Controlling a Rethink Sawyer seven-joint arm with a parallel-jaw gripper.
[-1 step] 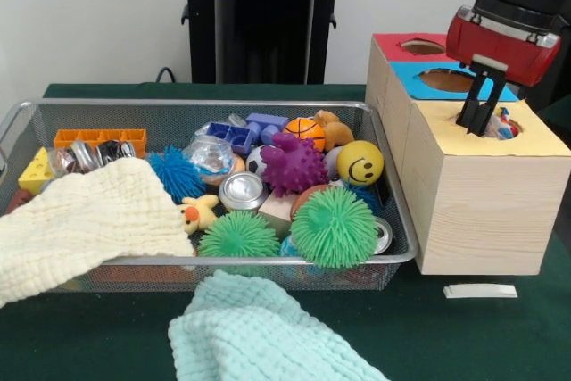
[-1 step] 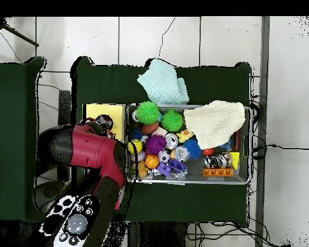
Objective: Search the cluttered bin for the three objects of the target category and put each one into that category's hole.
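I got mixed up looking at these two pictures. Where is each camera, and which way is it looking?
Front view: sits across the table, low, facing the bin and box; the pincer hangs over the yellow hole.
Overhead view: looks straight down; the red arm covers most of the box.
Both show the bin, the white cloth and the box.

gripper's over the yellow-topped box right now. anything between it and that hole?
Nothing visible. The gripper hangs right over the hole in the yellow-topped box, fingertips at its rim, with small colourful items already showing inside. The overhead view agrees: the arm covers part of that box, and those items show in the opening.
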